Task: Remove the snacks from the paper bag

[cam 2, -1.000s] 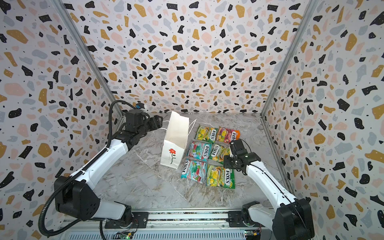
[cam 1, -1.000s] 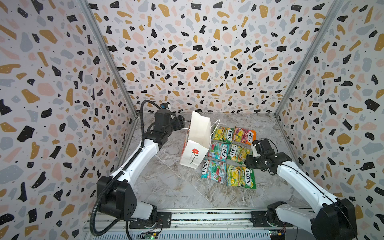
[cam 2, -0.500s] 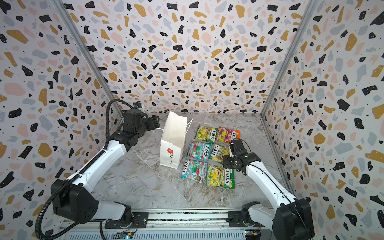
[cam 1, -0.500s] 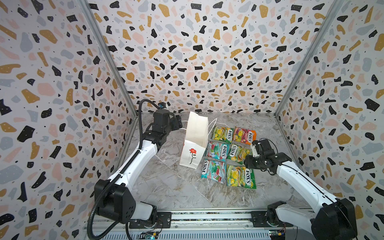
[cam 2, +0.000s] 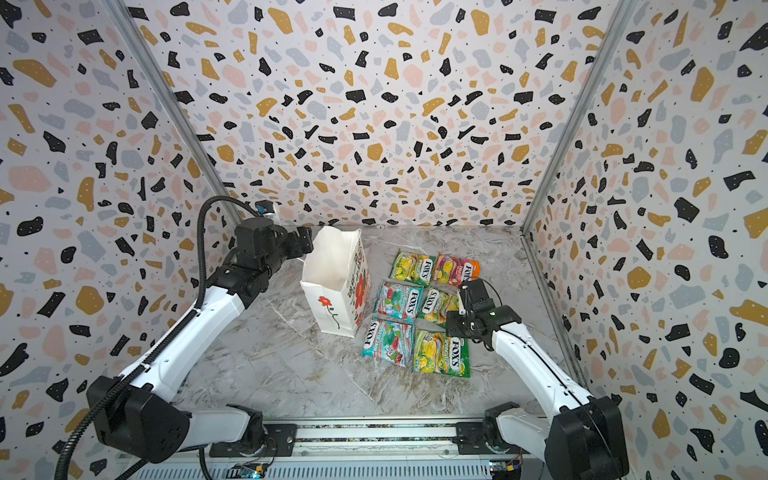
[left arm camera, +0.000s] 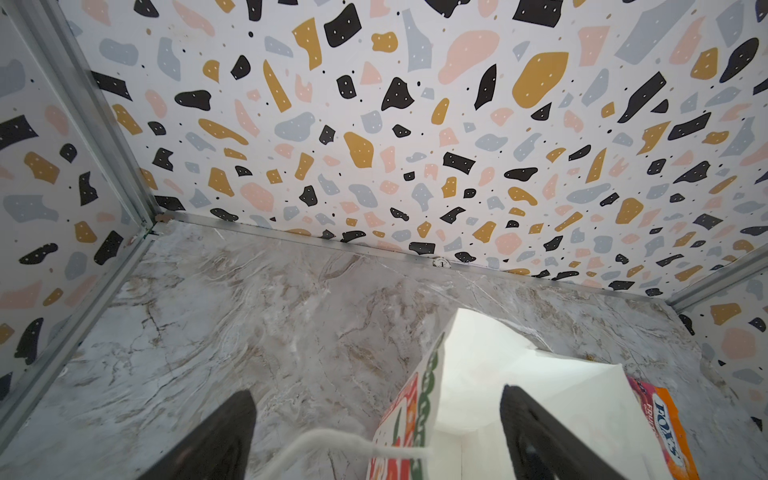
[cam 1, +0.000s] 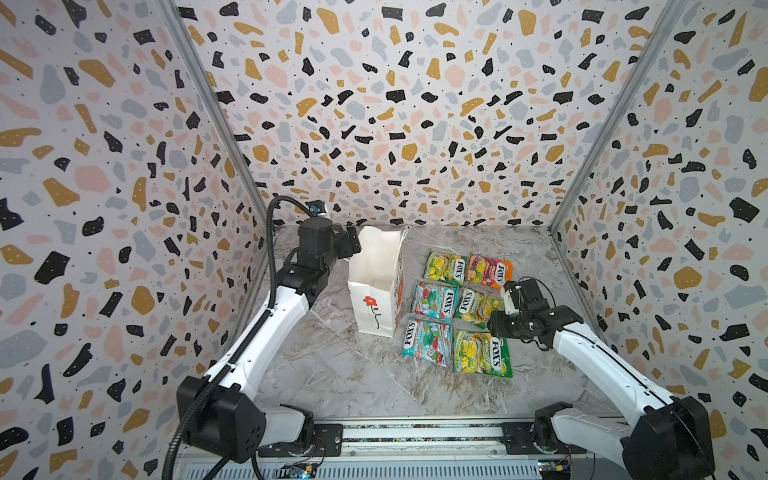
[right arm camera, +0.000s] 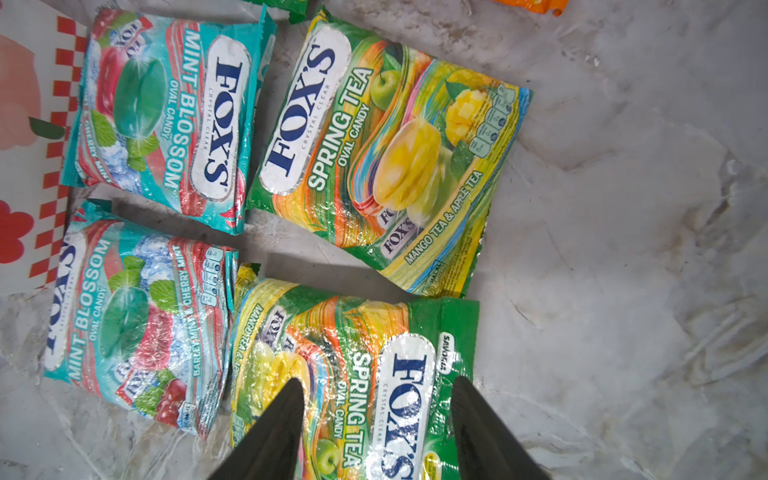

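marble-look tabletop (cam 1: 332, 374), grey-white with brown veins, glossy, thin dark lines crossing it. three walls close it in: back wall (cam 1: 395, 104), left wall (cam 1: 83, 208), right wall (cam 1: 685, 208), all white with terrazzo flecks in black, ochre, pink, grey-blue. bare metal left corner post (cam 1: 220, 124) joins left and back walls, right corner post (cam 1: 602, 124) joins back and right walls. metal strip (left arm camera: 332, 244) along foot of back wall, small round white marker (left arm camera: 441, 262) on it. front rail (cam 1: 415, 434) along near edge of tabletop.

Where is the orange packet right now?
In both top views the orange packet lies flat on the table, right of the paper bag, at the far right corner of the packet grid, beside a green-yellow packet.
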### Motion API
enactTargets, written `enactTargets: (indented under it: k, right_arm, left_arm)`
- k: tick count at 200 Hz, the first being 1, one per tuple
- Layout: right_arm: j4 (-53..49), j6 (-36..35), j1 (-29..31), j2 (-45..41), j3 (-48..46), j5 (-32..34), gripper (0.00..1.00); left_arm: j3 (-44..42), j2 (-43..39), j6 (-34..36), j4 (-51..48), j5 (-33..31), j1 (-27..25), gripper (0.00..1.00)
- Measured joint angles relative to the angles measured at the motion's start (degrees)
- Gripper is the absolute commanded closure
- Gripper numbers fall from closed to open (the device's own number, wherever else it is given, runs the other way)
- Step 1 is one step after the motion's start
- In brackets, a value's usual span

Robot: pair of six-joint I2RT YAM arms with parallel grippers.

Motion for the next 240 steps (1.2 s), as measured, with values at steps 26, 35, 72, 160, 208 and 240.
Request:
enactTargets:
  k: [26, 35, 72, 160, 208, 240]
  right_arm:
    - [0.83, 0.02, 0.0, 0.0, -0.66, 0.0, 0.41]
    - [1.16, 0.02, 0.0, 0.0, -0.92, 0.0, 0.41]
    - [4.46, 0.07, 0.0, -0.04, -2.03, 0.33, 0.41]
    - [21.44, 0.98, -0.04, -1.77, -2.99, 13.86, 0.41]
    - [34.34, 0.72, -0.37, -0.79, -8.74, 23.98, 0.41]
    - [42.25, -1.27, -0.83, 1.09, -12.85, 29.75, 0.41]
  left_arm:
    - [0.0, -0.42, 1.25, 0.0, 0.28, 0.0, 0.0]
    - [0.0, -0.63, 1.86, -0.02, 0.85, 0.0, 0.0]
    - [-0.09, -4.46, 6.08, 0.13, 5.84, 0.0, 0.0]
    - [-12.85, -24.46, 6.32, 4.07, -3.93, 0.0, 0.02]
    - [-24.79, -28.81, 0.83, 6.49, -14.27, 0.0, 0.02]
    - [-31.8, -29.86, -1.46, 11.08, -20.76, 0.0, 0.01]
